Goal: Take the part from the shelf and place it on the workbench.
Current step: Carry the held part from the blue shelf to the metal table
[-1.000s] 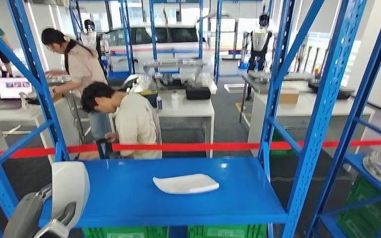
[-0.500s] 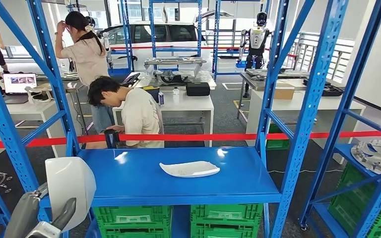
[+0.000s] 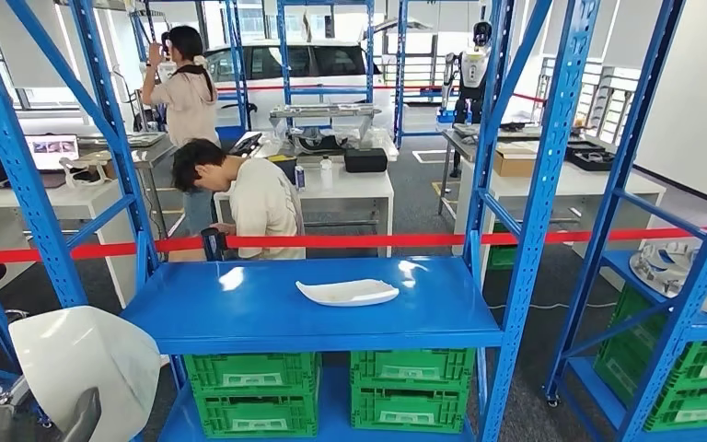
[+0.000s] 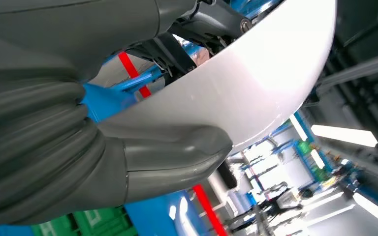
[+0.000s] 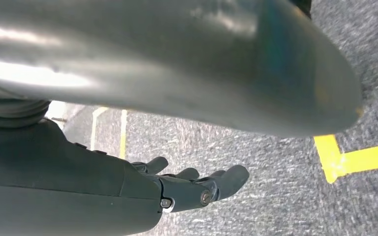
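My left hand sits at the bottom left of the head view and holds a white curved part, which stands on edge above it. In the left wrist view the thick grey thumb presses against the part's glossy white shell. A second white part lies flat on the blue shelf board, well ahead of the hand. My right hand hangs over grey carpet with its fingers apart and nothing in it.
Blue rack uprights frame the shelf, with green crates underneath. A red tape runs behind it. One person bends down behind the shelf and another stands further back. Metal parts lie on the right rack.
The whole picture has shifted: the camera has drawn back, so the shelf looks smaller and farther. The white part in my left hand has sunk lower and tilted over.
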Tool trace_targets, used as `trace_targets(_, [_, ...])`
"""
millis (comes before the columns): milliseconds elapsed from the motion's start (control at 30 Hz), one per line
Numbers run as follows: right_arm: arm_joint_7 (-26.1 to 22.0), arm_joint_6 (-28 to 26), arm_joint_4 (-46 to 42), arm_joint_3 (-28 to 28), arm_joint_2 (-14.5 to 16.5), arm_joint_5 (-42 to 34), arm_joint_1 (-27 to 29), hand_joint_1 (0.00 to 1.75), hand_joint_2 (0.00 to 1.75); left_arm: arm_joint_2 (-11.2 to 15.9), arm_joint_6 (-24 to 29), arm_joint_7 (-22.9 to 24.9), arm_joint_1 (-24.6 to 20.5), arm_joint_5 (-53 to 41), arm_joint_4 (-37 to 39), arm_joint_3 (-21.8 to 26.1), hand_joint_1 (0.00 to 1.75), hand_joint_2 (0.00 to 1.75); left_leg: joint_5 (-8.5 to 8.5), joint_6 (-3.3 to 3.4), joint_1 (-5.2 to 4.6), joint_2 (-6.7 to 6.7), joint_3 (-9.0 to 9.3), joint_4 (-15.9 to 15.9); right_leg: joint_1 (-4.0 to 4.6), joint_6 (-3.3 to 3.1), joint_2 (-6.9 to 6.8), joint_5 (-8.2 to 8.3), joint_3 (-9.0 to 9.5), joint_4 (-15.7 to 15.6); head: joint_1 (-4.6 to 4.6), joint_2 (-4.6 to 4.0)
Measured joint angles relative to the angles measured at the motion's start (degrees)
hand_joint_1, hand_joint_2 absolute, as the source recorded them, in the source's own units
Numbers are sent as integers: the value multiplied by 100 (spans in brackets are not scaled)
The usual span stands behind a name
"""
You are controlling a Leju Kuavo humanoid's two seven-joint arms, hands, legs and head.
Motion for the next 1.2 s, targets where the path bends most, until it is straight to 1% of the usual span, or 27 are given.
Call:
trace_targets(33, [-1, 0, -1, -1, 0, 0, 2, 0, 0, -15, 7, -13, 16, 12, -20, 17, 175, 175, -59, 53, -31, -6, 70, -149, -14, 38, 0, 54, -14, -4, 1, 1])
trace_targets(100, [-1, 4, 1, -3, 2, 1, 11, 0, 0, -44, 19, -44, 44, 55, -41, 51, 175, 175, 21, 181, -60, 11, -13, -176, -54, 119, 6, 100, -42, 2, 1, -2])
trace_targets(133, [1, 8, 2, -4, 3, 1, 17, 0, 0, -61, 23, -68, 58, 102, -49, 63, 175, 175, 84, 243, -68, 24, -68, -178, -69, 153, 15, -17, -85, 81, 5, -4])
trace_targets(167, [-2, 12, 3, -6, 3, 4, 22, 0, 0, -80, 33, -110, 81, 170, -61, 79, 175, 175, 156, 296, -66, 35, -137, -184, -74, 180, 25, -248, -154, 258, 8, -6])
trace_targets(233, [-18, 15, 4, -9, 3, 15, 24, 0, 0, -120, 78, -248, 168, 362, -100, 124, 175, 175, 305, 351, -73, 44, -290, -181, -79, 208, 41, -891, -318, 916, 16, -8])
trace_targets(267, [-34, 15, 4, -10, 3, 23, 23, 0, 0, -146, 108, -332, 233, 464, -127, 157, 175, 175, 383, 359, -80, 47, -379, -177, -79, 216, 44, -1100, -369, 1278, 18, -8])
trace_targets(300, [-51, 15, 4, -12, 2, 29, 22, 0, 0, -174, 142, -420, 310, 568, -156, 194, 175, 175, 462, 359, -87, 49, -475, -168, -79, 217, 46, -1156, -366, 1554, 19, -8])
trace_targets(333, [-66, 15, 4, -14, 2, 41, 22, 0, 0, -204, 169, -506, 394, 669, -190, 234, 175, 175, 538, 354, -92, 51, -586, -155, -78, 212, 47, -1075, -290, 1672, 22, -8])
trace_targets(400, [-84, 15, 4, -16, -4, 67, 20, 0, 0, -265, 205, -693, 559, 899, -269, 322, 175, 175, 672, 329, -95, 51, -795, -114, -71, 178, 51, -780, 137, 1336, 25, -8])
trace_targets(433, [-87, 15, 3, -16, -8, 87, 16, 0, 0, -297, 210, -786, 636, 1037, -320, 368, 175, 175, 727, 308, -99, 50, -884, -85, -58, 151, 55, -771, 474, 922, 27, -8])
trace_targets(500, [-95, 19, 2, -15, -15, 129, 2, 0, 0, -357, 181, -967, 787, 1341, -439, 470, 175, 175, 823, 249, -100, 59, -979, -46, -26, 104, 66, -931, 1009, 167, 26, -8])
trace_targets(533, [-97, 23, 2, -15, -16, 152, -2, 0, 0, -389, 144, -1043, 860, 1486, -496, 514, 175, 175, 870, 216, -97, 66, -991, -44, -10, 85, 70, -1012, 1125, -32, 22, -8])
trace_targets(600, [-98, 35, 2, -14, -17, 190, 6, 0, 0, -458, 25, -1162, 1029, 1705, -604, 593, 175, 175, 939, 150, -81, 67, -994, -52, -10, 35, 58, -951, 1092, -100, 18, -8])
trace_targets(633, [-98, 39, 2, -15, -17, 207, 9, 0, 0, -507, -41, -1204, 1142, 1781, -670, 638, 175, 175, 865, 116, -73, 53, -1024, -3, -19, 0, 46, -892, 1049, -111, 17, -8])
trace_targets(667, [-97, 41, 2, -15, -19, 224, 11, 0, 0, -552, -102, -1238, 1262, 1831, -742, 688, 175, 175, 685, 82, -64, 36, -1069, 127, -30, -41, 34, -824, 993, -125, 14, -8])
trace_targets(767, [-91, 40, 2, -15, -26, 268, 9, 0, 0, -664, -205, -1288, 1503, 1881, -913, 817, 175, 175, -151, -12, -24, 12, -1240, 1005, -32, -95, 7, -622, 757, -128, -3, -8])
trace_targets(800, [-90, 40, 2, -14, -28, 278, 8, 0, 0, -689, -215, -1293, 1553, 1886, -950, 847, 175, 175, -254, -35, -12, 12, -1249, 1286, -30, -87, -4, -547, 656, -121, -4, -8])
trace_targets(833, [-90, 40, 2, -14, -30, 283, 6, 0, 0, -708, -218, -1296, 1599, 1891, -980, 869, 175, 175, -203, -51, 1, 12, -1201, 1442, -30, -74, -16, -468, 549, -109, -3, -8])
trace_targets(867, [-90, 40, 2, -14, -32, 287, 5, 0, 0, -727, -220, -1299, 1635, 1900, -1006, 885, 175, 175, -49, -62, 15, 13, -1081, 1447, -33, -55, -27, -388, 431, -92, -3, -8])
trace_targets(900, [-90, 41, 2, -14, -34, 290, 4, 0, 0, -742, -221, -1300, 1654, 1908, -1028, 892, 175, 175, 113, -71, 31, 14, -878, 1284, -37, -31, -35, -311, 315, -70, -2, -8])
trace_targets(933, [-90, 42, 1, -14, -36, 291, 4, 0, 0, -753, -223, -1302, 1663, 1913, -1049, 895, 175, 175, 168, -77, 46, 13, -590, 965, -37, -3, -40, -243, 212, -41, -2, -8])
trace_targets(1000, [-91, 44, 0, -14, -42, 294, 5, 0, 0, -776, -227, -1305, 1680, 1918, -1098, 903, 175, 175, -9, -38, 33, 0, -23, 195, -36, 61, -38, -124, 78, 18, 3, -8])
trace_targets(1033, [-92, 46, -1, -14, -46, 295, 6, 0, 0, -786, -228, -1307, 1690, 1919, -1121, 909, 175, 175, -120, 7, 8, -2, 128, -53, -42, 96, -35, -67, 51, 32, 4, -8])
trace_targets(1100, [-91, 50, -1, -14, -50, 296, 10, 0, 0, -805, -230, -1312, 1711, 1921, -1148, 927, 175, 175, -123, 145, -37, 14, 122, -170, -80, 176, -29, 31, 31, 26, 12, -8])
trace_targets(1133, [-89, 56, -1, -13, -50, 297, 13, 0, 0, -815, -230, -1313, 1714, 1921, -1153, 935, 175, 175, -69, 212, -47, 29, 81, -174, -101, 213, -17, -12, 6, 60, 13, -9])
trace_targets(1167, [-87, 62, -1, -11, -50, 302, 16, 0, 0, -826, -231, -1312, 1718, 1922, -1159, 941, 175, 175, -7, 278, -48, 41, 24, -179, -113, 241, -2, -163, -40, 171, 18, -9])
trace_targets(1200, [-84, 68, -1, -7, -50, 312, 18, 0, 0, -839, -236, -1312, 1721, 1924, -1174, 946, 175, 175, 66, 330, -46, 53, -51, -185, -119, 258, 13, -426, -113, 399, 20, -9])
